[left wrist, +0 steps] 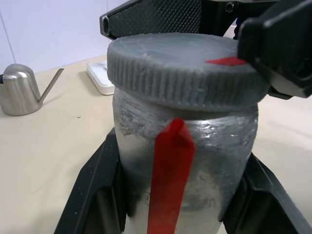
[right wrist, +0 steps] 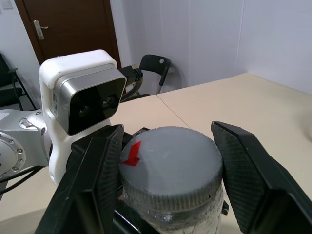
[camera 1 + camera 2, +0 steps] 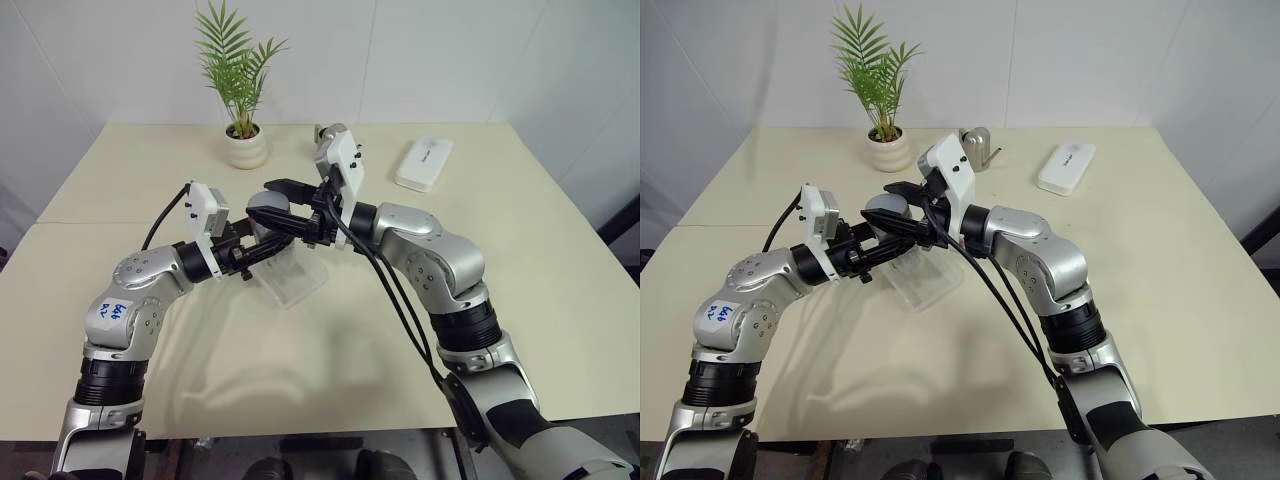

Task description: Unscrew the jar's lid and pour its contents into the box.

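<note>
At the centre of the left eye view, the left gripper [image 3: 262,243] is clamped on the body of the jar [image 1: 185,161], holding it upright above the table [image 3: 560,290]. In the left wrist view its two black fingers [image 1: 92,195] press the jar's silver wall on either side, and a red strip runs up the wall between them. The lid [image 2: 170,168], grey with a ribbed rim and a small red mark on top, sits on the jar's mouth. The right gripper [image 3: 290,207] reaches in from the right of the frame and is closed on the lid; in the right wrist view its fingers [image 2: 97,180] bracket the rim on both sides, with contact at the near edge. The contents cannot be seen. The box [image 3: 292,282], clear plastic, lies on the table just below and behind the held jar, near the frame's centre. A potted plant [image 3: 240,90] stands at upper centre-left, a steel watering can [image 3: 977,147] at upper centre, and a white oblong device [image 3: 424,163] to the upper right, all well apart from the grippers.
</note>
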`<move>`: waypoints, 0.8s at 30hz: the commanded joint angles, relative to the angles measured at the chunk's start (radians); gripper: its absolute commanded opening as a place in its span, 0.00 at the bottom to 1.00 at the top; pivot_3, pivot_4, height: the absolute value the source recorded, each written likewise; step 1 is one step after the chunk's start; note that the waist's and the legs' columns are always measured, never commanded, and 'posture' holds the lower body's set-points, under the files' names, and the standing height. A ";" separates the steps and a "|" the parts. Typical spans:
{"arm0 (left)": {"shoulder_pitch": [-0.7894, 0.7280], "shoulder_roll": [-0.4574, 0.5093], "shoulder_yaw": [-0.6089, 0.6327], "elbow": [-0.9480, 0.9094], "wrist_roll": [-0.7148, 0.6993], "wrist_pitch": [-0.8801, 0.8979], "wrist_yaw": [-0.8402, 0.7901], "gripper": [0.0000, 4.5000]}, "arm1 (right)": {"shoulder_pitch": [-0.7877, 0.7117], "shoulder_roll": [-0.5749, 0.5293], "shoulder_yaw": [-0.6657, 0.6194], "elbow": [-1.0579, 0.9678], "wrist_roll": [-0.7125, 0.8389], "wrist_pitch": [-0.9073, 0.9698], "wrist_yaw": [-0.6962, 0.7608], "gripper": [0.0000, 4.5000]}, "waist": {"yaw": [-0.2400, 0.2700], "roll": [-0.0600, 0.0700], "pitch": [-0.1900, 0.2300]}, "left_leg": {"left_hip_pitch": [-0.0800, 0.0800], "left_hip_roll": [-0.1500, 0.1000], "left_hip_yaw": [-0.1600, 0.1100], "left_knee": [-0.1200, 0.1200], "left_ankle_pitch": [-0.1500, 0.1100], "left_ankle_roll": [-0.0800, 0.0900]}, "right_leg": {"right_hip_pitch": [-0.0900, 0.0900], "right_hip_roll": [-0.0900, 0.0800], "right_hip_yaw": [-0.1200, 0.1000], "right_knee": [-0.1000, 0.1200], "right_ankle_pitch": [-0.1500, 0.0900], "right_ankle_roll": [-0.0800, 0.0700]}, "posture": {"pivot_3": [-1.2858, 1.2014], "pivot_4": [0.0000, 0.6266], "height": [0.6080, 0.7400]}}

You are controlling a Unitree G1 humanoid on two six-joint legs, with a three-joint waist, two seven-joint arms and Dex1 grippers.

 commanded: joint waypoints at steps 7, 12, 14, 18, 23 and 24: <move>-0.104 0.044 0.007 -0.004 -0.150 0.052 -0.265 0.43 | -0.110 -0.149 0.011 0.056 0.069 -0.051 0.399 0.56 | -0.006 0.000 0.000 | -0.001 0.000 0.000 0.001 0.000 0.000 | 0.000 0.001 0.000 -0.001 0.000 0.000 | 0.52 0.24 1.00; -0.214 0.060 -0.034 0.065 -0.165 0.094 -0.422 0.43 | -0.208 -0.231 0.042 0.108 0.114 -0.038 0.660 0.56 | -0.006 0.000 0.000 | -0.001 0.000 0.001 0.001 0.000 0.000 | 0.000 0.001 0.000 -0.001 0.000 0.000 | 0.52 0.24 1.00; -0.213 0.056 -0.045 0.064 -0.142 0.071 -0.449 0.43 | -0.221 -0.232 0.042 0.127 0.098 -0.055 0.675 0.56 | -0.008 0.000 0.000 | 0.000 0.001 0.001 0.001 0.000 0.000 | 0.000 0.001 0.000 -0.001 0.000 0.000 | 0.52 0.24 1.00; -0.200 0.051 -0.034 0.066 -0.126 0.055 -0.438 0.43 | -0.224 -0.226 0.023 0.139 0.081 -0.067 0.664 0.56 | -0.008 0.000 0.000 | 0.000 0.002 0.002 0.001 0.000 0.000 | 0.000 0.003 0.000 -0.001 0.000 0.000 | 0.52 0.24 1.00; -0.162 0.079 -0.014 0.061 -0.099 0.033 -0.408 0.43 | -0.206 -0.229 -0.013 0.146 0.069 -0.057 0.594 0.72 | -0.006 0.000 0.000 | -0.001 0.002 0.001 0.002 0.000 -0.001 | 0.000 0.003 0.001 0.000 0.000 0.000 | 0.52 0.24 1.00; -0.156 0.088 -0.007 0.065 -0.091 0.030 -0.394 0.43 | -0.203 -0.225 -0.034 0.149 0.067 -0.068 0.567 0.77 | -0.006 0.000 0.000 | -0.001 0.002 0.001 0.002 0.000 -0.001 | 0.000 0.003 0.001 0.000 0.000 0.000 | 0.52 0.24 1.00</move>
